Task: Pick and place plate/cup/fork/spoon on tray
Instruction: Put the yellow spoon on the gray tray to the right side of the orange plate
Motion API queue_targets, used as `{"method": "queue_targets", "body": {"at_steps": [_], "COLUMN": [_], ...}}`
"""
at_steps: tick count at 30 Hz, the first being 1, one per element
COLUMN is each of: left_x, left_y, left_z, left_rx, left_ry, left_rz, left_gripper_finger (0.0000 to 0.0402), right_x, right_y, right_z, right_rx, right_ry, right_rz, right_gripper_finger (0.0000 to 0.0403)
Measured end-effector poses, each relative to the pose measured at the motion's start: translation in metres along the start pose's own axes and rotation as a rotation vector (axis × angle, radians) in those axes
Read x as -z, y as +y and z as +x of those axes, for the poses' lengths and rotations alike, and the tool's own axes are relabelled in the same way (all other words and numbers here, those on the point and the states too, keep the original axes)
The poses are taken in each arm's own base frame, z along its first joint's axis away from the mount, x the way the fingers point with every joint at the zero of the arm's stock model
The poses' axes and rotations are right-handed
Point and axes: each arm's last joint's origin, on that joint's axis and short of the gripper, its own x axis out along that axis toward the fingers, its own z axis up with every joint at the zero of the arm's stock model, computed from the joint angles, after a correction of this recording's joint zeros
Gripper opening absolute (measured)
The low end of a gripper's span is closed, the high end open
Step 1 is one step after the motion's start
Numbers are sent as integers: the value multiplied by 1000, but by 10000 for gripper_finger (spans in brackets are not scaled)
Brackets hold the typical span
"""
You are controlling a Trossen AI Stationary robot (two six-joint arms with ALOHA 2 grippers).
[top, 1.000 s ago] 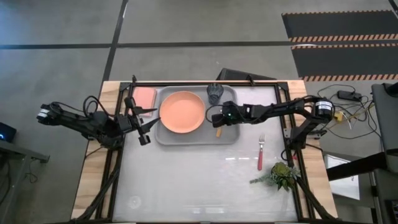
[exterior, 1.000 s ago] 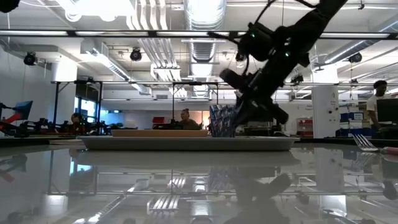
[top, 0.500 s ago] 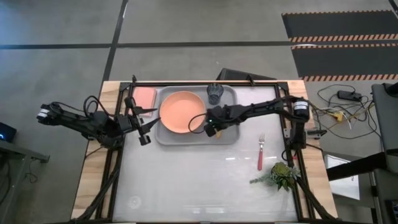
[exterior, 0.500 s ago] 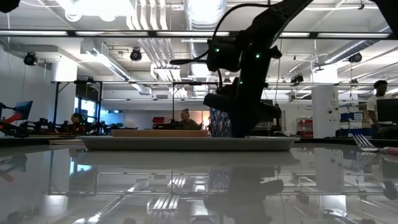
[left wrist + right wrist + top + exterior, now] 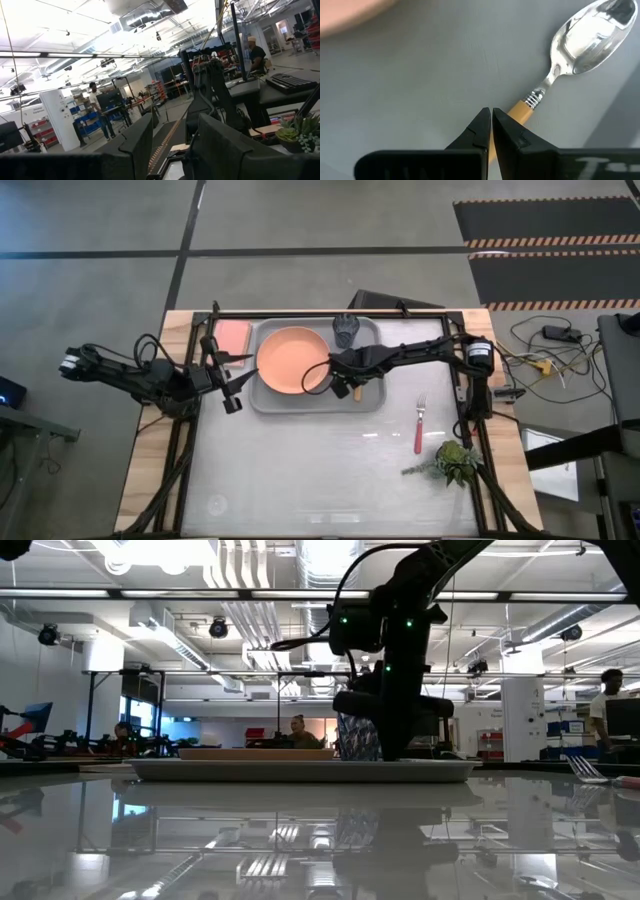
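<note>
The grey tray (image 5: 372, 398) lies at the table's far middle. The salmon-orange plate (image 5: 292, 360) lies in its left half, and the dark cup (image 5: 345, 330) stands in its far right corner. My right gripper (image 5: 346, 387) points down over the tray just right of the plate, shut and empty over the spoon (image 5: 580, 40). The fork (image 5: 419, 425) lies on the table to the tray's right. My left gripper (image 5: 232, 388) waits open at the tray's left edge. My right gripper's two shut fingers are over the spoon's orange handle (image 5: 522, 112), a little behind the metal neck. The fingers come from above, pointing down, across the handle. The spoon lies about level on the tray floor, bowl up.
A pink flat rectangle (image 5: 232, 335) lies left of the tray at the far edge. A small green plant (image 5: 455, 462) sits near the table's right edge, nearer than the fork. The table's near half is bare and glossy (image 5: 320, 480).
My right arm has reached toward the table's left, over the tray toward the plate. Its gripper has tipped from slanting to pointing straight down and has come lower over the tray, and is now shut over the spoon.
</note>
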Motion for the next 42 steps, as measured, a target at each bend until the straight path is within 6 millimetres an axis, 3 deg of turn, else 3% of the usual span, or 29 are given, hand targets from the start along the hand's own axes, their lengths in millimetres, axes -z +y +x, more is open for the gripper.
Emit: {"method": "queue_targets", "body": {"at_steps": [7,14,21,25,28,32,38,42], "left_x": [0,0,0,0,0,1,0,0], "left_y": [0,0,0,0,0,0,0,0], "left_z": [0,0,0,0,0,0,0,0], "left_rx": [0,0,0,0,0,1,0,0], "left_ry": [0,1,1,2,2,3,2,1], "left_rz": [0,0,0,0,-1,-1,-2,-3], "left_gripper_finger": [141,141,141,141,141,141,141,141], "right_x": [6,7,5,7,8,3,-15,-18], "right_y": [-1,-5,0,-8,-16,-25,-40,-59], "right_z": [10,1,-35,-58,-64,-52,-7,12], "right_rx": [37,65,-2,-22,34,148,93,97], "right_ry": [37,34,-17,-43,-116,-219,-245,-213], "right_rz": [-15,-5,27,47,50,15,-47,-67], "right_gripper_finger": [8,8,8,8,8,8,8,8]}}
